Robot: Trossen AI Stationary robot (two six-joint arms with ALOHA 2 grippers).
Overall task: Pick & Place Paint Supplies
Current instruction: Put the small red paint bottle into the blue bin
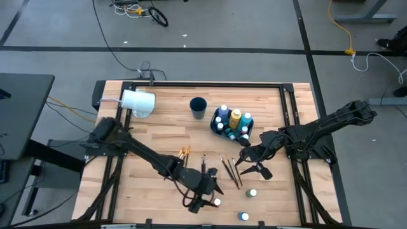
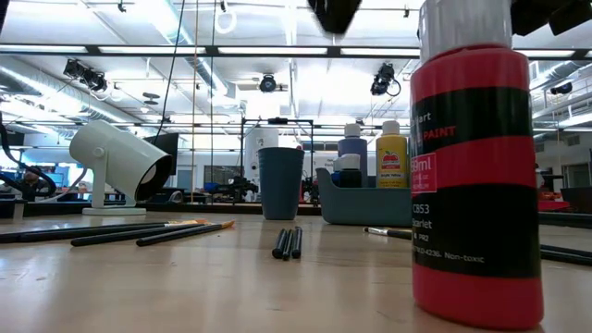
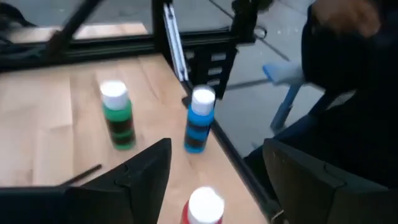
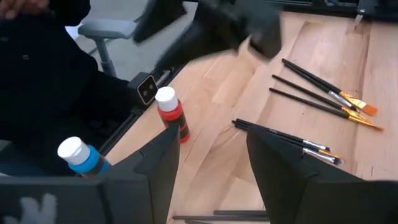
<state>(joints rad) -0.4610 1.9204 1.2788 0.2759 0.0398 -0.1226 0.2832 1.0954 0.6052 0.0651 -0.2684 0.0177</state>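
Observation:
A red paint bottle [image 1: 217,202] with a white cap stands near the table's front edge, and fills the right of the low view [image 2: 476,166]. My left gripper [image 1: 205,202] is open just left of it. In the left wrist view its cap [image 3: 205,208] shows low between my fingers, untouched. A green bottle [image 3: 118,115] and a blue bottle [image 3: 200,121] stand beyond, toward the right edge. My right gripper [image 1: 249,163] hovers open over the table's right middle, holding nothing. Thin brushes [image 1: 229,168] lie flat in loose groups mid-table.
A bin [image 1: 219,130] holding several bottles stands at the back centre, with a dark cup [image 1: 198,107] to its left and a large white cylinder [image 1: 137,102] at the back left. More brushes [image 1: 184,152] lie left of centre. A person sits beyond the front edge [image 3: 348,93].

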